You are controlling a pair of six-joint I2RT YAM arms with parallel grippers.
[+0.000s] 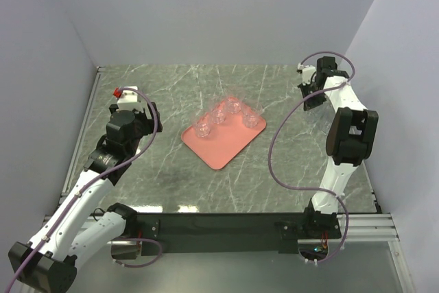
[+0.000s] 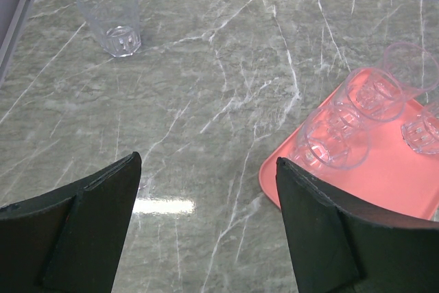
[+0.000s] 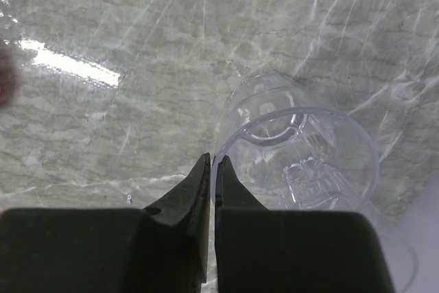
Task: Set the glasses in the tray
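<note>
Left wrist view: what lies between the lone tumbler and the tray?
Only bare marble tabletop, between lone tumbler and tray, shown in left wrist view.

White-and-black arms, purple cables all over

The left arm [image 1: 77, 200] and right arm [image 1: 337, 168] both have white links and chunky black joints. Each has a looping purple cable [image 1: 272, 145], the left one has a little red cap [image 1: 118, 91], and the jaws are matte black wedges.
</note>
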